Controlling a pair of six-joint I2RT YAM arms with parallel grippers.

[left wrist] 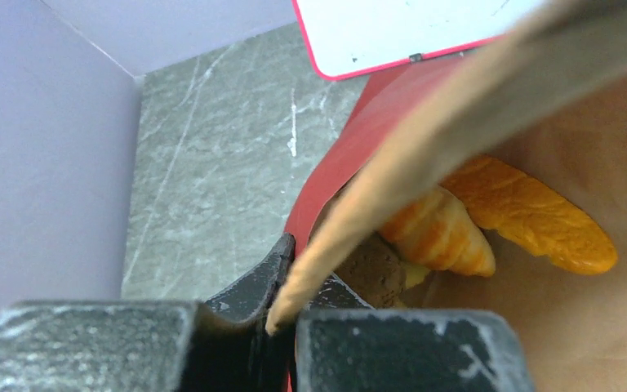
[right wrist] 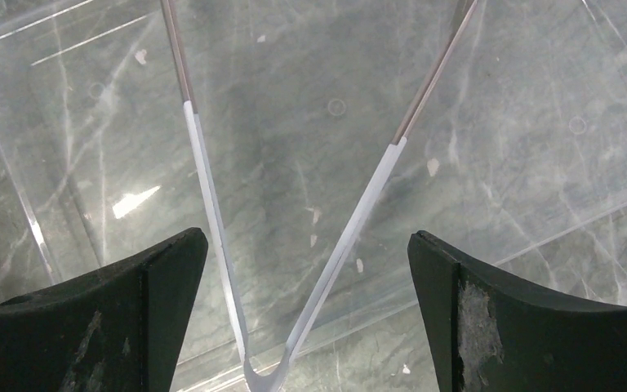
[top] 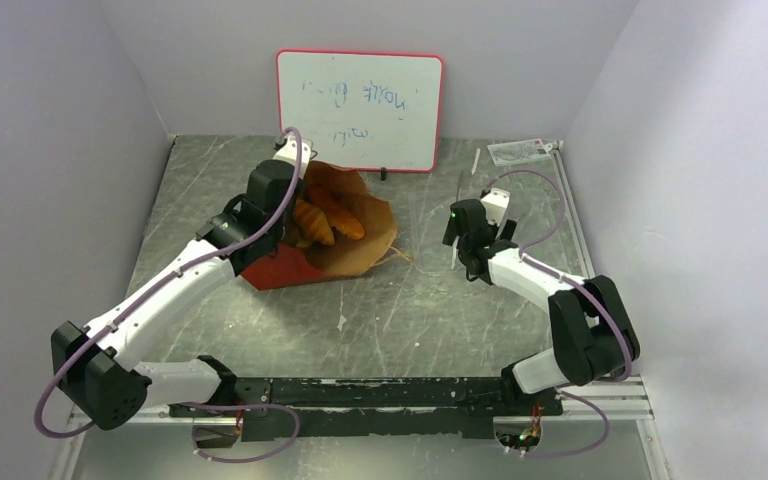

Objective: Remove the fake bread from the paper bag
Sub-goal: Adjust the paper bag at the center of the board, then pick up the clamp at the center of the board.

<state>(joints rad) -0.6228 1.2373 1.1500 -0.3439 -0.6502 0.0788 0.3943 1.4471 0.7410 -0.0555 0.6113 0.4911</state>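
1. Brown paper bag [top: 365, 250] lies on its side on the table [top: 410, 320]. In the top view its red bottom is at 7 o'clock and its mouth at 3 o'clock.
2. The bread is not out yet. A croissant [left wrist: 437, 233], a long loaf [left wrist: 531, 216] and a dark brown piece [left wrist: 371, 265] sit inside the bag.
3. The left claw [left wrist: 282, 314] pinches the bag's paper edge and holds the mouth up.
4. The right claw [right wrist: 308, 237] has its fingers spread wide and holds nothing. It hangs over tongs [right wrist: 212, 188] in a clear tray [right wrist: 539, 163].
5. From the right claw, the bread lies at 9 o'clock. The left claw is nearer but busy, so I think the right one must reach in.
6. The long loaf runs from 10 to 4 o'clock in the top view, so the fingers should close across it.
7. The bag's paper wall and a cord handle [top: 400, 258] lie in the way. A whiteboard [top: 360, 110] stands at 12 o'clock, behind the bag.
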